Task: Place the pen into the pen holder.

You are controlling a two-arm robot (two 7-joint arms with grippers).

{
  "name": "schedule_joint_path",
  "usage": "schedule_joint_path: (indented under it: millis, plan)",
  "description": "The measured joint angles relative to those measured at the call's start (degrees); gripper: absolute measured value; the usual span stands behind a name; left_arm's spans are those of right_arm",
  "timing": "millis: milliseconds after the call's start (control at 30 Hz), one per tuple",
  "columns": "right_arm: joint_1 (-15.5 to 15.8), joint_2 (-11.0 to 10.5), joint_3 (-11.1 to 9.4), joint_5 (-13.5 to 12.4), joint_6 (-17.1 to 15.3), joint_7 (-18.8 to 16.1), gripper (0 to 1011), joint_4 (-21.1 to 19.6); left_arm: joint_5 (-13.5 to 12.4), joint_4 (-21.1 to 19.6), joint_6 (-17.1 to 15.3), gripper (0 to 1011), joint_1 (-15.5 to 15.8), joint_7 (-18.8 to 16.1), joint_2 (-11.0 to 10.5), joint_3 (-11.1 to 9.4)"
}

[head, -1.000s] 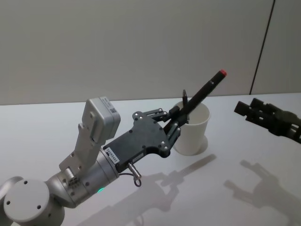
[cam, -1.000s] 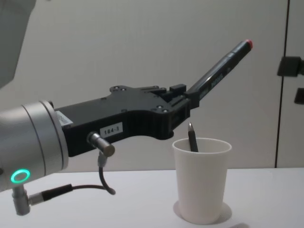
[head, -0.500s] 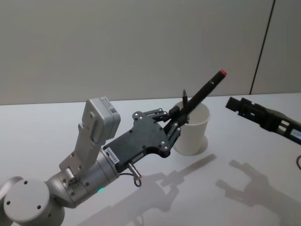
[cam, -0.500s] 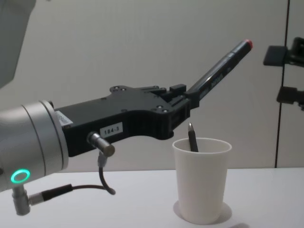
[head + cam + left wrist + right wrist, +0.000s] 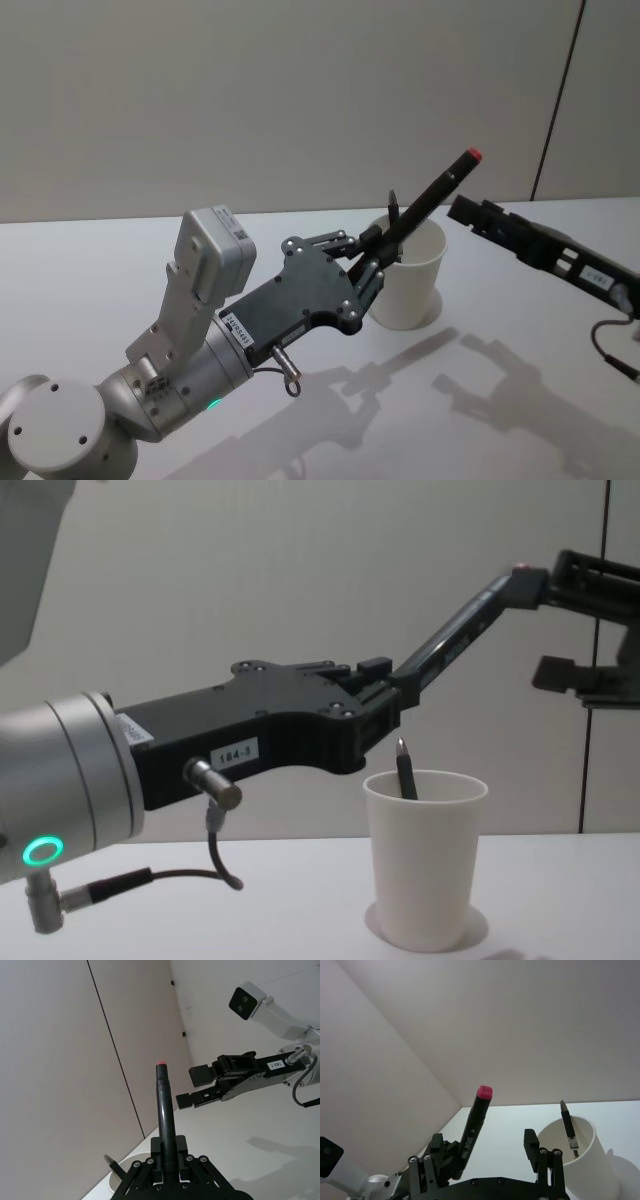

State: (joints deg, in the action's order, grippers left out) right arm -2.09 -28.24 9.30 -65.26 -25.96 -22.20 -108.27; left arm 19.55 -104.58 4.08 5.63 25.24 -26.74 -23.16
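My left gripper (image 5: 375, 245) is shut on a black pen (image 5: 432, 200) with a red end, holding it tilted up and to the right above the pen holder (image 5: 408, 275), a white paper cup. In the chest view the pen (image 5: 455, 640) rises from the left gripper (image 5: 385, 695) over the cup (image 5: 425, 860). My right gripper (image 5: 465, 212) is open and level with the pen's red end, just to its right. In the right wrist view the pen (image 5: 474, 1130) stands between the right gripper's (image 5: 485, 1157) spread fingers.
A second dark pen (image 5: 405, 770) stands inside the cup, leaning on its rim. The white table (image 5: 520, 420) lies bare in front of and beside the cup. A plain wall runs behind it.
My right gripper has moved left from the right edge to the pen's red end. The left arm, the held pen and the cup have not moved.
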Motion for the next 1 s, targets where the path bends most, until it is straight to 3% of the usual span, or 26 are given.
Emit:
schedule_joint_path:
  millis: [533,1000]
  plan:
    - [-1.2,2.2,2.61,-0.35,1.04,1.37,1001,0.16,0.0,0.0,0.0,173,0.0,0.0,0.0,0.0]
    - [-1.41,4.32,4.67,-0.38,2.85,7.01,1001,-0.71,0.0,0.0,0.0,174,0.0,0.0,0.0,0.0]
